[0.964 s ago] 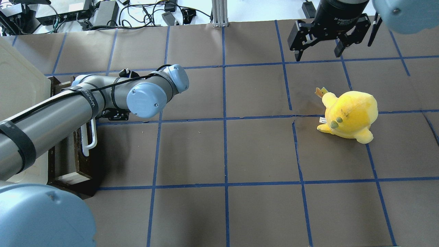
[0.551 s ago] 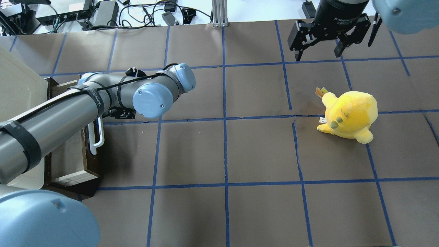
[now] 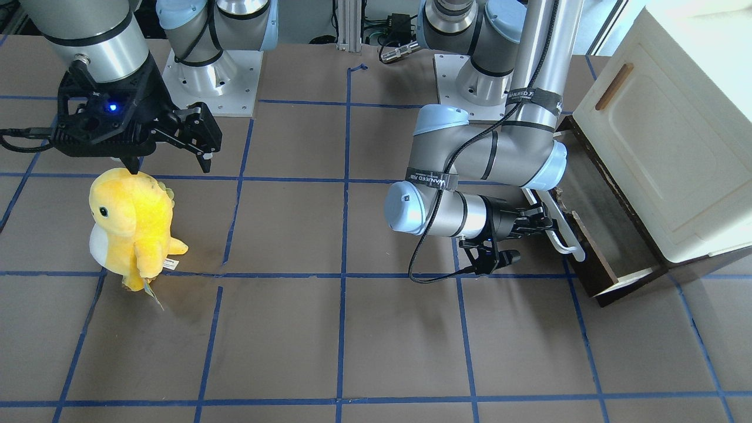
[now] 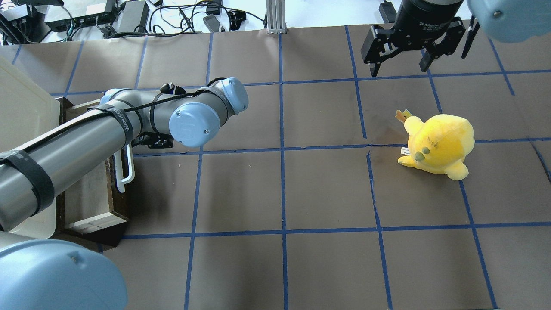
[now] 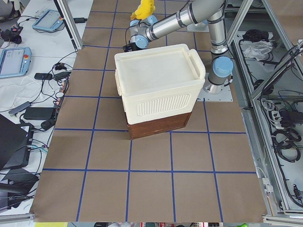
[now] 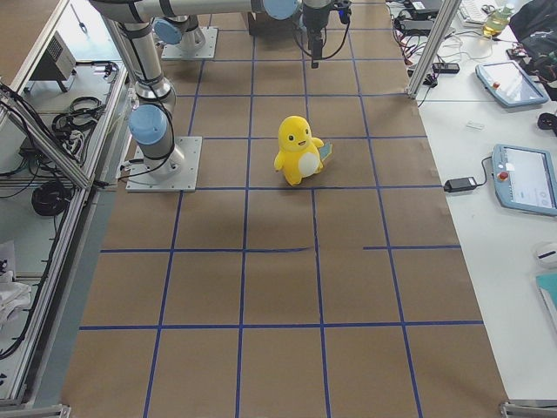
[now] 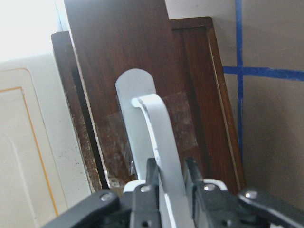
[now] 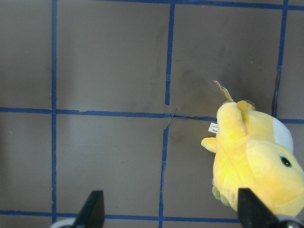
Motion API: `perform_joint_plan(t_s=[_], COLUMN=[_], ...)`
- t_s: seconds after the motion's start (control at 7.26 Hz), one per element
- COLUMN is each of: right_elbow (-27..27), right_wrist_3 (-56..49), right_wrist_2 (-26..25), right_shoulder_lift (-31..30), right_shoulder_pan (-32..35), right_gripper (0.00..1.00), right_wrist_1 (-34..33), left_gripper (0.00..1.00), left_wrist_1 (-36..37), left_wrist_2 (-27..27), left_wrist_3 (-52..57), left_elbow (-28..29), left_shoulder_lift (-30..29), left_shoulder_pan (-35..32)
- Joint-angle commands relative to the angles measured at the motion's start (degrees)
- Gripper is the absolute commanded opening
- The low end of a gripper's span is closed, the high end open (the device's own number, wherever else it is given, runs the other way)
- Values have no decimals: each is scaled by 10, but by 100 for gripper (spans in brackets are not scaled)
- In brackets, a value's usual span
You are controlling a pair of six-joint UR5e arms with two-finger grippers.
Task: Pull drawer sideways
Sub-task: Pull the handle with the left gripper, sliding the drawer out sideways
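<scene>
The dark-brown drawer [image 3: 593,258] stands partly pulled out from under the cream cabinet [image 3: 664,135]. Its pale inner walls show in the overhead view [image 4: 92,224]. Its long white bar handle [image 3: 558,226] runs along its front and also shows in the overhead view [image 4: 128,168]. My left gripper [image 3: 543,223] is shut on this handle. The left wrist view shows the fingers [image 7: 152,173] clamped on either side of the bar [image 7: 159,137]. My right gripper [image 4: 398,64] hangs open and empty at the far right of the table, far from the drawer.
A yellow plush toy [image 4: 437,144] stands on the brown mat just in front of the right gripper; it also shows in the right wrist view [image 8: 256,161]. The cabinet [image 5: 158,85] sits at the table's left end. Cables and boxes [image 4: 129,15] lie beyond the far edge.
The left gripper has moved to the right in the overhead view with the handle in it. The drawer has slid further out from under the cabinet. The right arm has not moved.
</scene>
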Motion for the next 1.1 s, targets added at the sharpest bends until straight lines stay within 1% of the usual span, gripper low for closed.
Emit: perform_joint_plan(t_s=[0.0, 0.69, 0.83, 0.96], right_elbow=[0, 0, 0, 0], right_wrist_3=[0, 0, 0, 0], right_wrist_2=[0, 0, 0, 0], right_shoulder_lift=[0, 0, 0, 0], right_shoulder_pan=[0, 0, 0, 0], right_gripper=[100, 100, 100, 100], right_wrist_1=[0, 0, 0, 0], left_gripper=[25, 25, 27, 71], left_wrist_1=[0, 1, 1, 1], left_wrist_2=[-6, -12, -13, -10], left_wrist_3=[0, -1, 0, 1], left_elbow=[2, 3, 3, 3], left_shoulder_lift=[0, -1, -1, -1], left_shoulder_pan=[0, -3, -3, -3])
